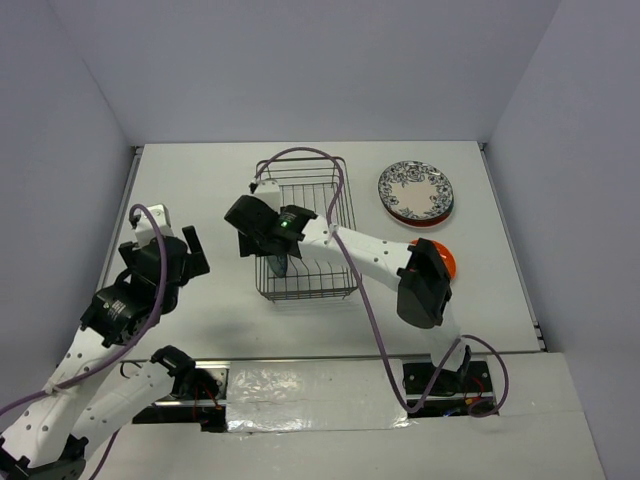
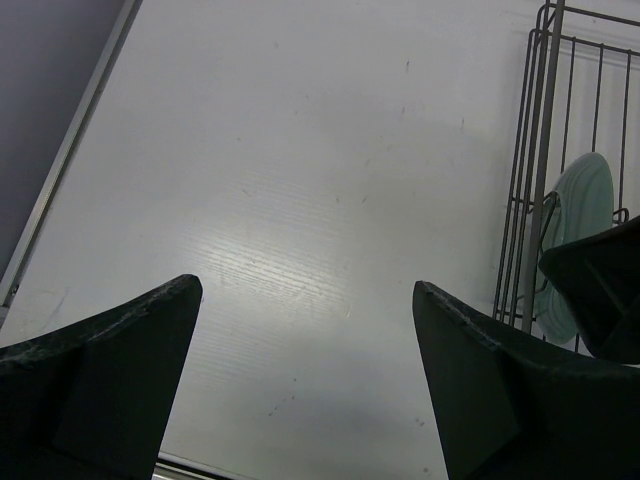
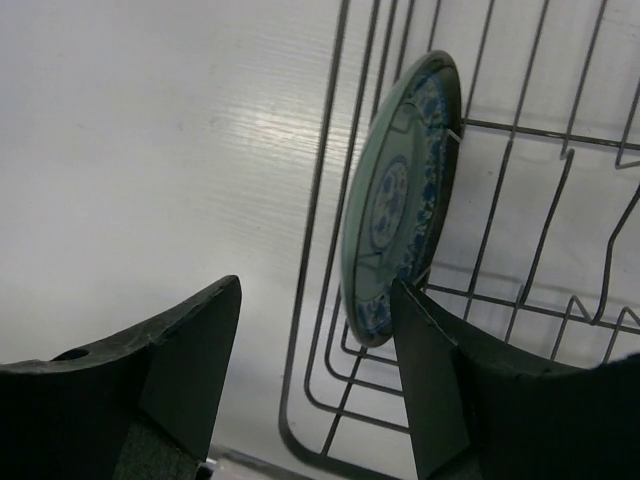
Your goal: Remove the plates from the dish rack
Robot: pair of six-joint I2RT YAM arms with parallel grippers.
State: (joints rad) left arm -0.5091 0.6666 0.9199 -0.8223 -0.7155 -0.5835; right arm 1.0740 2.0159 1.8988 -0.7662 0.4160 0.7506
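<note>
1. Right wrist view: a teal plate (image 3: 395, 200) stands on edge inside the dish rack (image 1: 310, 295), against its left wall at mid-table.
2. The right gripper (image 3: 315, 290) hangs spread, one finger outside that wall, the other just beside the plate's rim, pinching nothing.
3. A floral-topped stack of plates (image 1: 415, 191) lies at the far right; a red-orange plate (image 1: 446, 263) sits nearer.
4. The left gripper (image 2: 307, 285) is spread wide above the table (image 1: 220, 180), left of the rack.

place: robot lab cell | signs: white table (image 1: 210, 310) — plain grey walls (image 1: 300, 60) boxing it in
</note>
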